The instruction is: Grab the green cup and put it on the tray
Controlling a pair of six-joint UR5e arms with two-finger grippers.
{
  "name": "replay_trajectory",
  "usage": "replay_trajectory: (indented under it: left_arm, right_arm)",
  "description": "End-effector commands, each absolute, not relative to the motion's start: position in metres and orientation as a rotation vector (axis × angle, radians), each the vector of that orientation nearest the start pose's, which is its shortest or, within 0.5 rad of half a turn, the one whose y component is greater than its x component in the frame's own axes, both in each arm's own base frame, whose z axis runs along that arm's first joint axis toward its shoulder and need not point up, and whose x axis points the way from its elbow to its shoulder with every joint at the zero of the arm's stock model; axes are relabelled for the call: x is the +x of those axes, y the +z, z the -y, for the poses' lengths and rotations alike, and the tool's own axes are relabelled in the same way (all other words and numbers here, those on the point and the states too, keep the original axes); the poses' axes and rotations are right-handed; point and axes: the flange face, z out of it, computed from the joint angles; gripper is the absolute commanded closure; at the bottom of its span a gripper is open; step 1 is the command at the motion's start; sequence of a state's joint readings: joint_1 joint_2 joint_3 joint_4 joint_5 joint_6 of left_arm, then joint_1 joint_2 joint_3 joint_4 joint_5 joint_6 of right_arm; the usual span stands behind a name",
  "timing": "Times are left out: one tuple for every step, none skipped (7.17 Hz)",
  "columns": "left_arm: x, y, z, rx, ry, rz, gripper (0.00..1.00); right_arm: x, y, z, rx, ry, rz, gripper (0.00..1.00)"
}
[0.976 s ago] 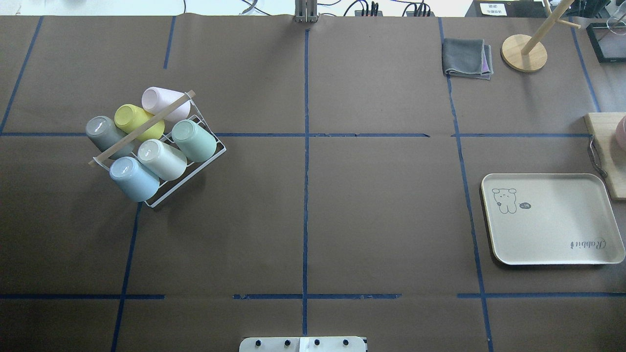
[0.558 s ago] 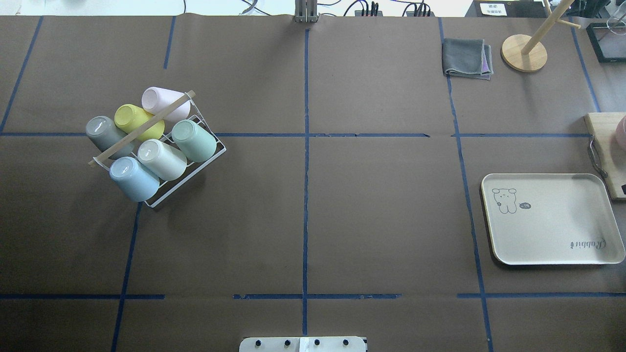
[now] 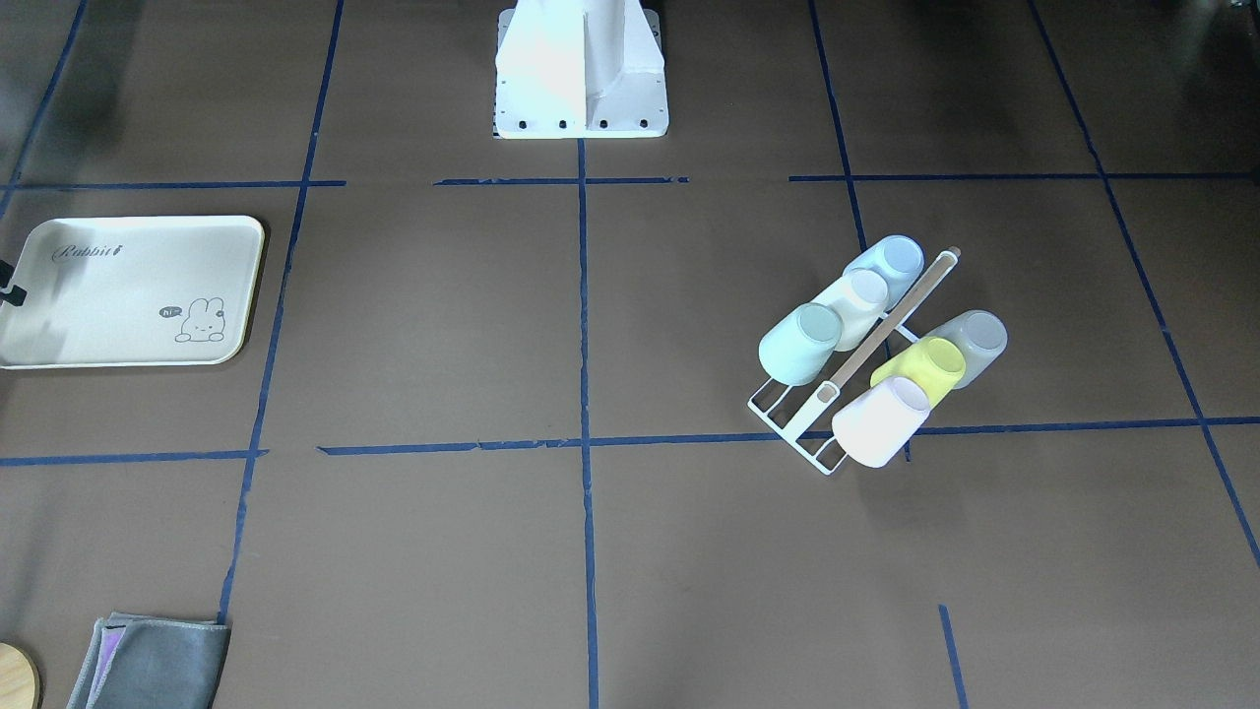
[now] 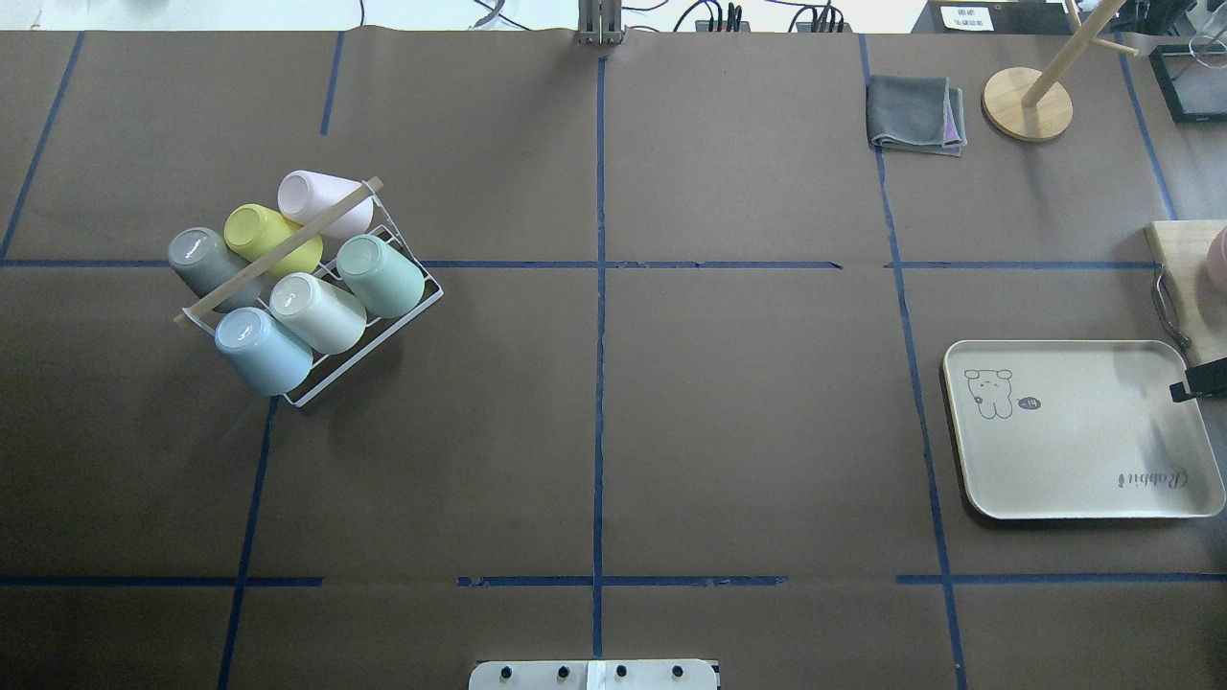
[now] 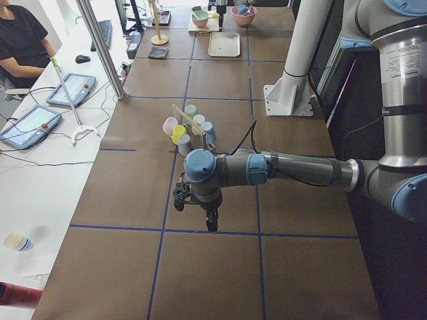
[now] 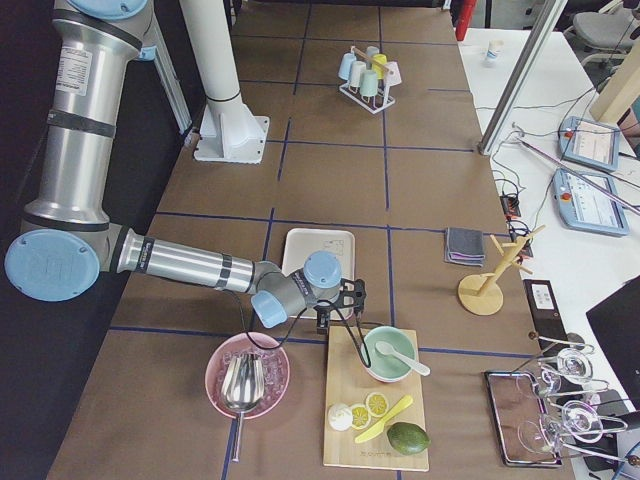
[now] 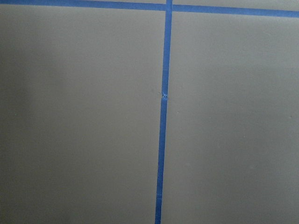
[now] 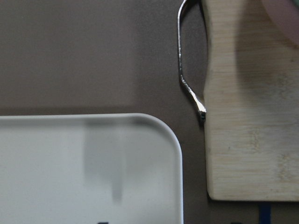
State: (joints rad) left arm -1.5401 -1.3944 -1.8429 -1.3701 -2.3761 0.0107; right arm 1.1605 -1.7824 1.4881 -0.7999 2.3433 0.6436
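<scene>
The green cup [image 4: 381, 276] stands upside down in a white wire rack [image 4: 428, 300] on the table's left half, beside a cream cup; it also shows in the front view [image 3: 799, 345]. The cream tray [image 4: 1078, 450] lies empty at the right, and its corner shows in the right wrist view [image 8: 70, 168]. Only a dark tip of my right gripper [image 4: 1198, 383] shows, at the tray's far right rim; it is open. My left gripper [image 5: 210, 222] hangs over bare table left of the rack and shows only in the left side view, so I cannot tell its state.
The rack also holds blue [image 4: 261, 350], cream, grey, yellow [image 4: 268, 238] and pink cups under a wooden handle. A wooden board [image 4: 1189, 287] with a metal handle [image 8: 187, 79] lies just beyond the tray. A grey cloth [image 4: 914, 115] and a wooden stand [image 4: 1026, 103] are at the far right.
The dark tip of my right gripper has come in from the right edge of the overhead view, over the tray's rim. The cups and the tray have not moved.
</scene>
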Motion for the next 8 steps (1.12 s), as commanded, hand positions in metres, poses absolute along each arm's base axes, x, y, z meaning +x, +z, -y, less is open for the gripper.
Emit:
replay_trajectory:
  left_arm:
    - [-0.0489, 0.6221, 0.4095, -0.107, -0.003, -0.804, 0.0]
    - [-0.0489, 0.6221, 0.4095, -0.107, -0.003, -0.804, 0.0]
    - [-0.0489, 0.6215, 0.4094, -0.107, -0.003, -0.804, 0.0]
    - [-0.0489, 0.6215, 0.4094, -0.107, -0.003, -0.804, 0.0]
    - [-0.049, 0.6206, 0.4088, -0.105, -0.001, -0.804, 0.0]
    - [-0.0496, 0.6187, 0.4087, -0.103, -0.002, -0.804, 0.0]
    - [-0.0496, 0.618, 0.4087, -0.102, -0.002, -0.804, 0.0]
    - [-0.0496, 0.6179, 0.4087, -0.102, -0.002, -0.804, 0.0]
  right_arm:
    - [-0.1105, 0.7159, 0.3957, -0.002, 0.024, 0.872, 0.2]
    - [-0.1105, 0.7166, 0.3954, -0.004, 0.024, 0.873, 0.27]
    - [-0.1103, 0.7188, 0.3935, -0.009, 0.024, 0.87, 0.28]
    - [-0.1115, 0.7188, 0.3932, -0.011, 0.023, 0.87, 0.28]
    - [-0.1133, 0.7188, 0.3926, -0.013, 0.018, 0.87, 0.3]
    - [-0.1134, 0.7207, 0.3914, -0.021, 0.02, 0.867, 0.37]
    - [-0.1142, 0.7223, 0.3885, -0.025, 0.015, 0.867, 0.44]
    - [-0.1139, 0.7228, 0.3876, -0.028, 0.015, 0.867, 0.5]
